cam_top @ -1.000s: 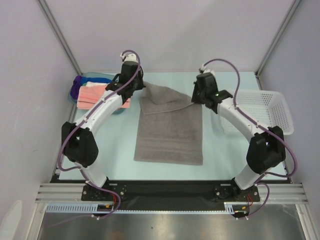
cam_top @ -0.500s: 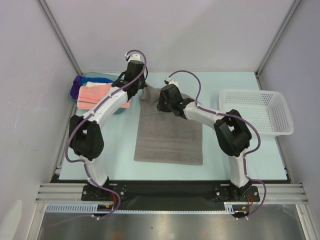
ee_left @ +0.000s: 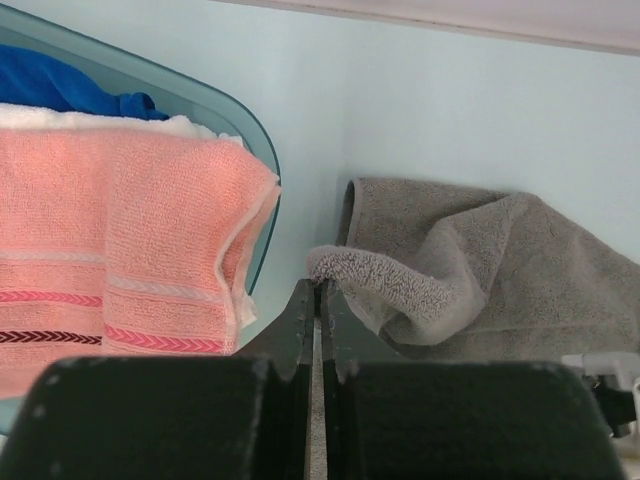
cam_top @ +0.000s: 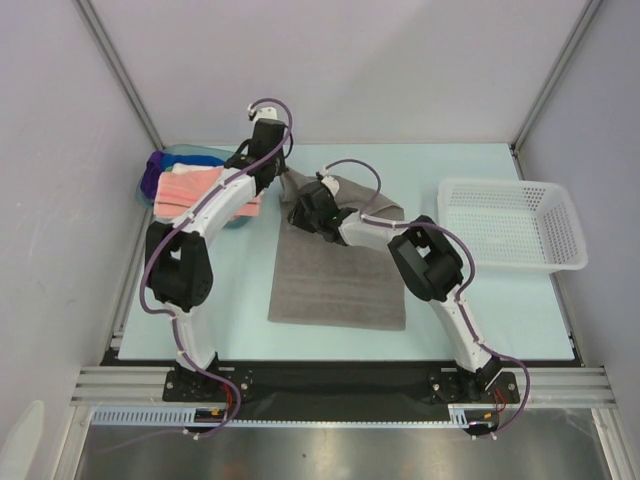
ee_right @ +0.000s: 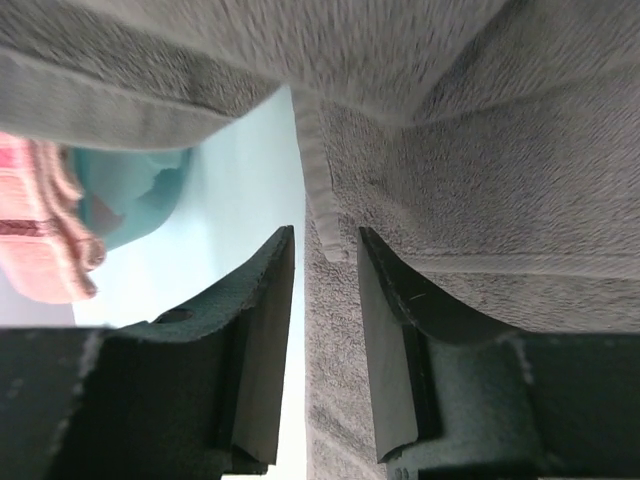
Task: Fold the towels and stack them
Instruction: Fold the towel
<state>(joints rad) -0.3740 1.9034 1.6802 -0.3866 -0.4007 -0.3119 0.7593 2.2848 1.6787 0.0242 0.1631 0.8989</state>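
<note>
On the table [cam_top: 230,290], the grey towel [cam_top: 340,280] is spread at the centre, with its near edge flat and its far edge rumpled and partly doubled over. Compared with one second before, the right arm [cam_top: 375,222] is swung from the towel's far right corner across to its far left part, and that right corner is let go onto the cloth. The left arm [cam_top: 215,205] is unchanged at the far left corner. A regrasp close to the left corner is judged to be under way. The fold is not yet made, and the towel is not yet stacked on the salmon pink towel [cam_top: 190,188] in the blue tub [cam_top: 190,150] at the left.

The right gripper [cam_top: 300,212] is set partly open, wider than a second before. In the right wrist view, a grey hem is straddled by its fingers [ee_right: 265,330], and nothing is clamped. The left gripper [cam_top: 276,178] is closed, and the towel's corner is pinched between its fingertips [ee_left: 303,310].
</note>
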